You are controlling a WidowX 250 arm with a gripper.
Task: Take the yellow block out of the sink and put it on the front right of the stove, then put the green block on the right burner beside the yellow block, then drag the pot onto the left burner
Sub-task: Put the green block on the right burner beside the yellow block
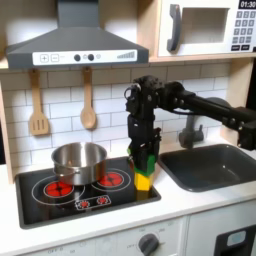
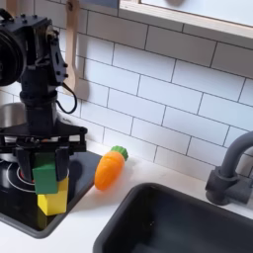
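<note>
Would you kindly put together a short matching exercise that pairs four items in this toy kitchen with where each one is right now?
Items:
1. green block
2. yellow block
3. pot
4. orange carrot toy

Places:
A. on the counter between stove and sink
B. at the back of the stove, between the two burners
C. between the tool's fingers, just above another block
D. at the stove's front corner nearest the sink

Pairs: 1-C, 2-D, 3-B, 4-A
</note>
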